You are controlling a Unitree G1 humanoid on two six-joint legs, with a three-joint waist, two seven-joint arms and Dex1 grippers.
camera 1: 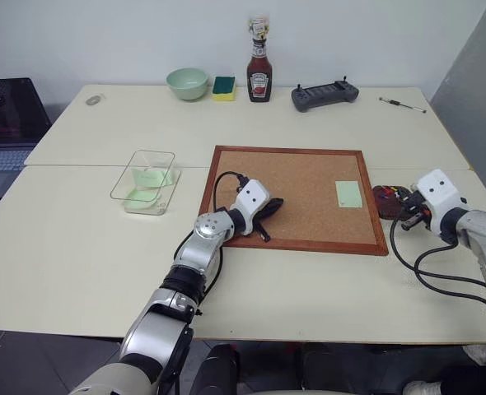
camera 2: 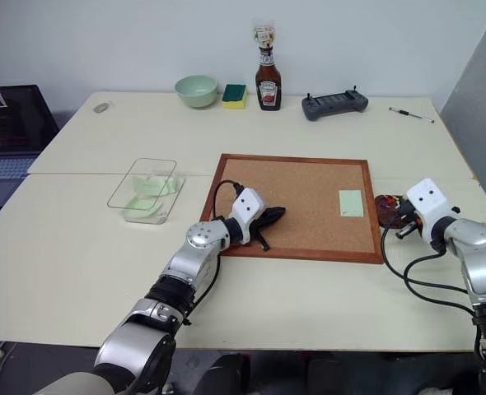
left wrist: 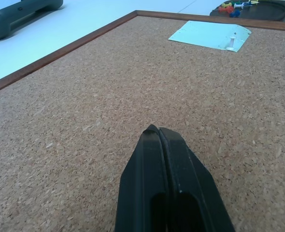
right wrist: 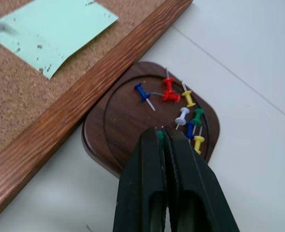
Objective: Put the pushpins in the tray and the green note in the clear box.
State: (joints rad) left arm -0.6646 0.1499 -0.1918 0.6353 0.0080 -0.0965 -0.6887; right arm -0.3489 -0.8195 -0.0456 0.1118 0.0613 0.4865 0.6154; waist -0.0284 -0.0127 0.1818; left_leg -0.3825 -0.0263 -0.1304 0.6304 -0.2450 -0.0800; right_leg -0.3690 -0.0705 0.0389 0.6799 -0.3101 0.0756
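A green note (camera 1: 348, 193) lies on the corkboard (camera 1: 301, 177) near its right edge, with a white pushpin (left wrist: 233, 42) stuck in one corner. Just right of the board sits the tray (right wrist: 99, 140), a dark wooden dish holding several pushpins (right wrist: 170, 91) in mixed colours. My right gripper (right wrist: 159, 130) hovers over the tray, shut, with a sliver of green pushpin between its tips. My left gripper (left wrist: 158, 129) rests shut and empty on the board's left part. The clear box (camera 1: 167, 156) stands left of the board with a pale green slip (camera 1: 152, 177) inside.
Along the table's far edge stand a pale green bowl (camera 1: 187, 82), a sponge (camera 1: 223, 87), a ketchup bottle (camera 1: 259, 78), a grey controller (camera 1: 324, 95) and a thin tool (camera 1: 402, 104). A laptop (camera 1: 4, 115) sits at far left.
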